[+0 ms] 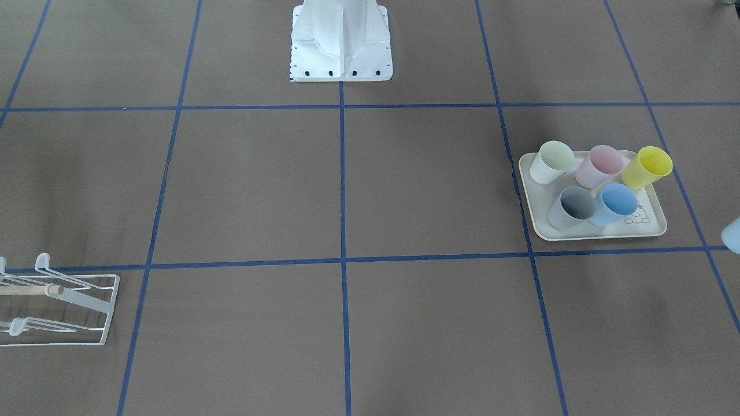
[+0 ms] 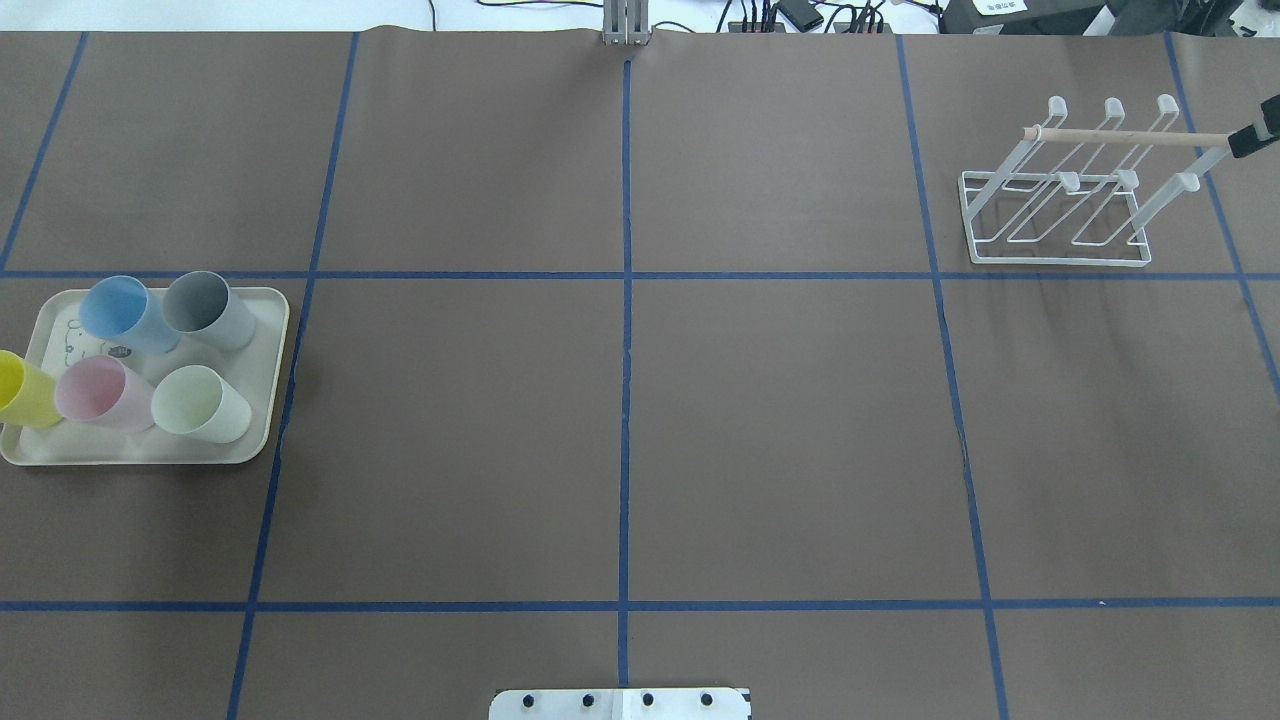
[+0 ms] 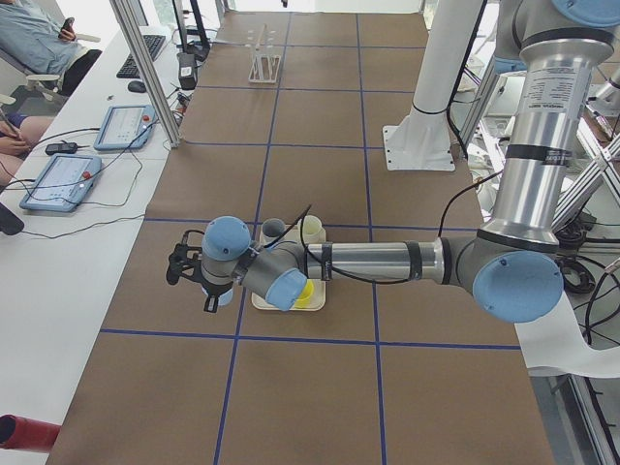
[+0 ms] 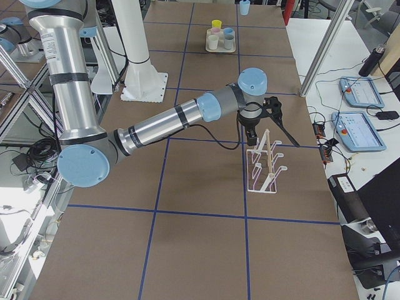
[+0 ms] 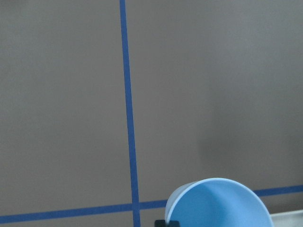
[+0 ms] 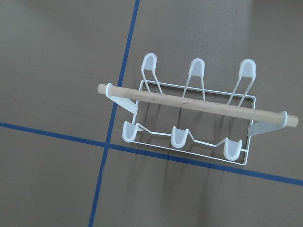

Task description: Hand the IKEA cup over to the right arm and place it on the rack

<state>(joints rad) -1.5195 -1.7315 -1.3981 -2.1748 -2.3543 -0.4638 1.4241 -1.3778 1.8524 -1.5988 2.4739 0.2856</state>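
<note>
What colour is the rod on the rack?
Pale wood rod; clearest in the right wrist-mounted view.

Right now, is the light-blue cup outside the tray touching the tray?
Apart. The front-facing view shows bare brown table between the light-blue cup at its right edge and the tray rim.

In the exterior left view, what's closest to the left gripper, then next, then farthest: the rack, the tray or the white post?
Counting from the left gripper:
1. tray, just beside it, at the near end.
2. white post, mid-table, on the robot's side.
3. rack, at the far end.
</note>
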